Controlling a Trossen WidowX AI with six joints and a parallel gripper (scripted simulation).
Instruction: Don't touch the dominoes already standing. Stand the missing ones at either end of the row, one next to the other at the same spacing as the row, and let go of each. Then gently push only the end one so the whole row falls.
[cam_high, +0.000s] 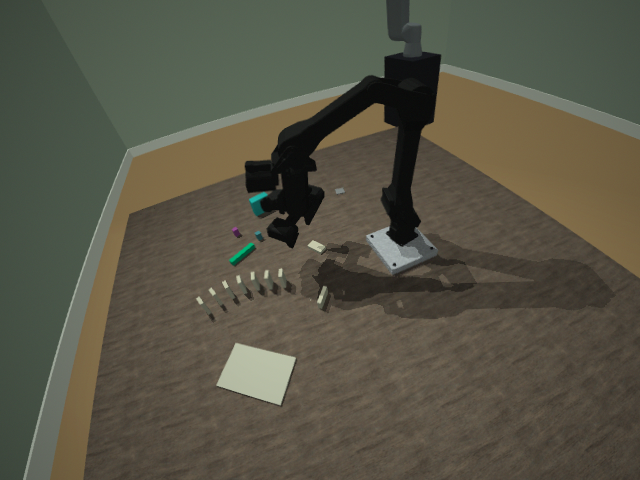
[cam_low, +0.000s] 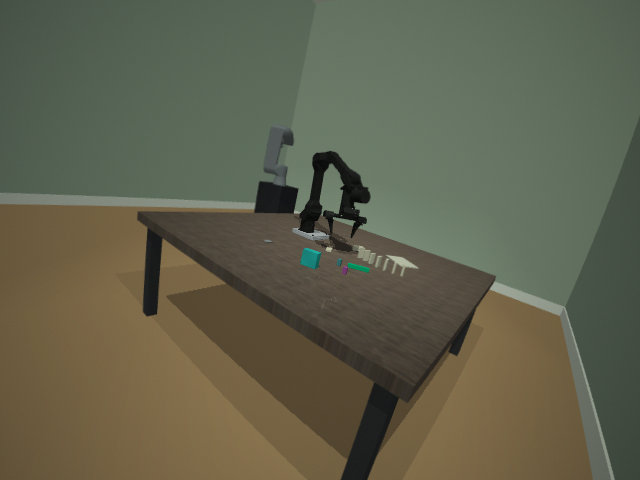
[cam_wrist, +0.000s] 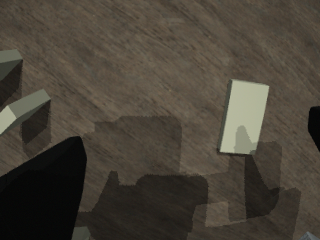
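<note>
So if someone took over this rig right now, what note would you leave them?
Gripper: open, empty, hanging above the table over the loose domino lying flat near the arm's base plate.
Row: seven dominoes standing, untouched.
One more domino lies on its long edge, apart from the row's end nearest the base, with a wider gap than the row's own spacing.
Done: nothing placed in line yet, as far as the views show.
Left: pick up the flat domino, stand it at a row end at matching spacing, release; do the same with the separate one; then gently push only the end domino.
</note>
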